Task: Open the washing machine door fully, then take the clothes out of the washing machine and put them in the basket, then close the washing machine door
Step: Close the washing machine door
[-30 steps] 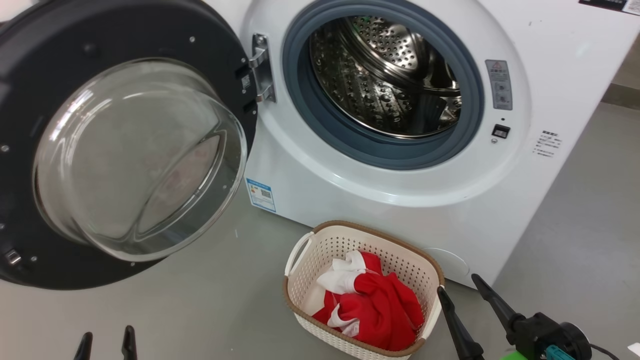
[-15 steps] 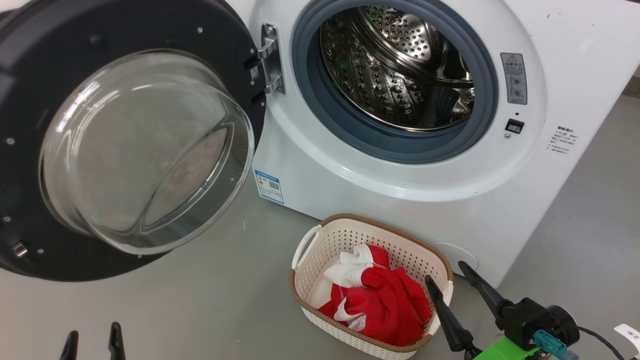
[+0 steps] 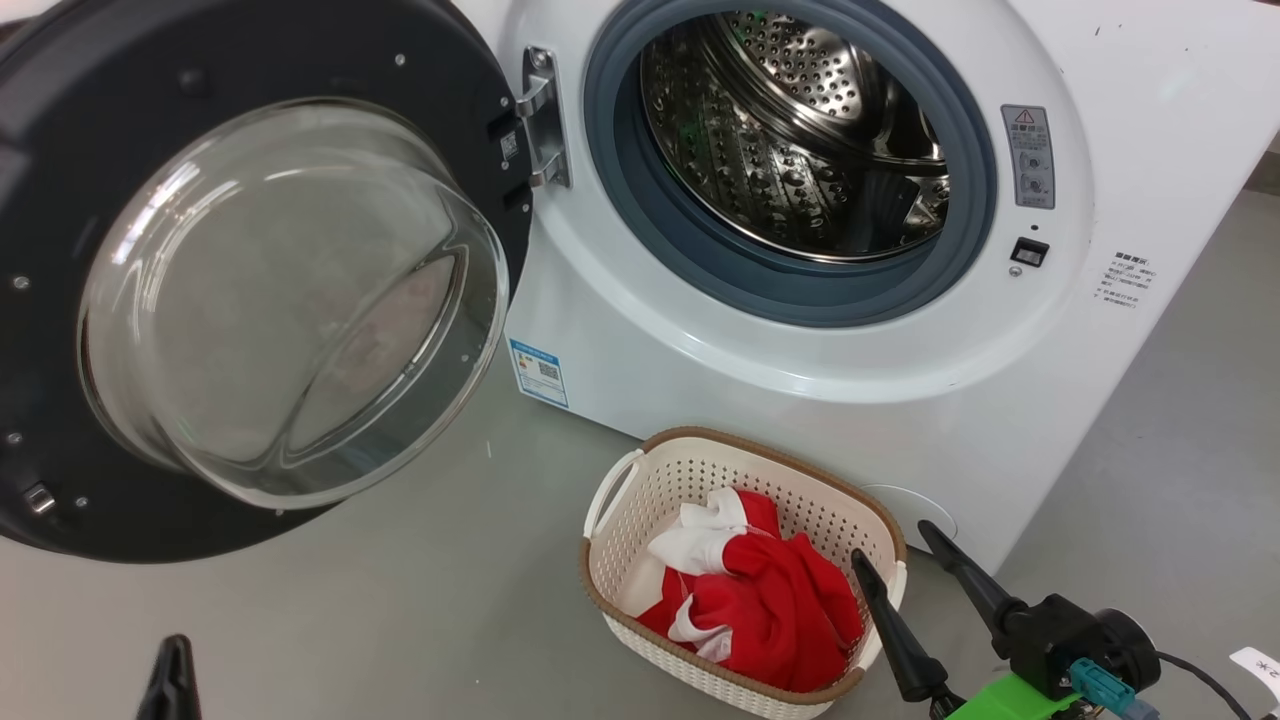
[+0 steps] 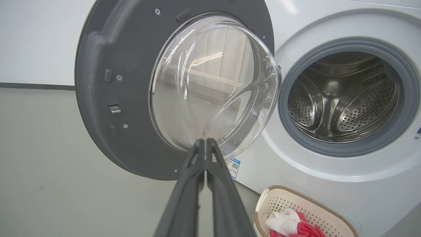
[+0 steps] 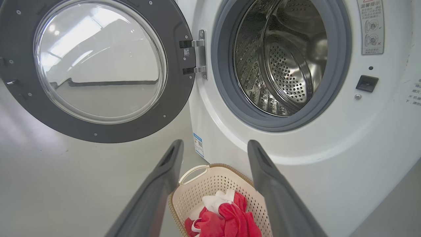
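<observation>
Grey floor (image 3: pixel 400 620) carries the basket (image 3: pixel 640 510) with clothes (image 3: pixel 780 610) below the empty washer (image 3: pixel 720 370); door (image 3: pixel 60 150) stands wide. Left hand (image 4: pixel 204 141) is pressed together, probably for pushing the door; right hand (image 5: pixel 215 144) apart.

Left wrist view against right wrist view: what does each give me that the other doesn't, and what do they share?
Left wrist view: the left gripper, fingers pressed together, aimed at the glass bowl of the washing machine door, with the wall's dark skirting line beside it. Right wrist view: the right gripper, fingers wide apart, framing the basket, plus the door's hinge, lock slot and warning sticker. Shared: the door standing open, the steel drum, and the clothes in the basket.
</observation>
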`<state>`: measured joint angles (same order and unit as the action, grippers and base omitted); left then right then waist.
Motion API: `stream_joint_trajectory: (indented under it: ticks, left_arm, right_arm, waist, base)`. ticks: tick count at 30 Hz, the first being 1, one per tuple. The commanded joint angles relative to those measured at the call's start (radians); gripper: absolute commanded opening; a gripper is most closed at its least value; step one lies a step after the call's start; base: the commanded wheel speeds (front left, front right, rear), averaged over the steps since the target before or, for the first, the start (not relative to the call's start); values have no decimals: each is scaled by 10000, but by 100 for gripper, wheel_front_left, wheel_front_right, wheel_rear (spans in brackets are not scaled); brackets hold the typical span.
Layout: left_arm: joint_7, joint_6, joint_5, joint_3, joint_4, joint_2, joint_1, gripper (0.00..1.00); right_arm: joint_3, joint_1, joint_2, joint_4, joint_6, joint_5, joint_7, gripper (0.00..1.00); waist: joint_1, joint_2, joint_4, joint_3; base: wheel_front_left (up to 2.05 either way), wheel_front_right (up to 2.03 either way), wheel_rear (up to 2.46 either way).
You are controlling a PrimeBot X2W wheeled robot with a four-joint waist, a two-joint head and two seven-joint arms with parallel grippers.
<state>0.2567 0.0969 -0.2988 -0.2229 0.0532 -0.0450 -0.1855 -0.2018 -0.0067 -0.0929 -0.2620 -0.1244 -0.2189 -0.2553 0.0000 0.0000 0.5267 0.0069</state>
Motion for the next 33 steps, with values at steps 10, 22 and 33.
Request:
stream_joint_trajectory:
  ticks: [10,22,33]
  left_arm:
    - [51,284,-528,-1646,-1274,-527,1968,0]
    - [51,335,-2030,-2176,-727,-3430,5280,0]
    - [43,336,-5108,-1660,2867,-5747,7870,0]
  right_arm:
    - [-52,-220,22,305,-63,29,-65,100]
    - [4,-360,49,339,-63,202,-65,100]
    - [66,-357,65,366,-63,311,-65,100]
  waist:
    - [0,0,36,162]
    - [0,0,8,538]
    - [0,0,-4,781]
  base:
    - [0,0,0]
    - [0,0,0]
    - [0,0,0]
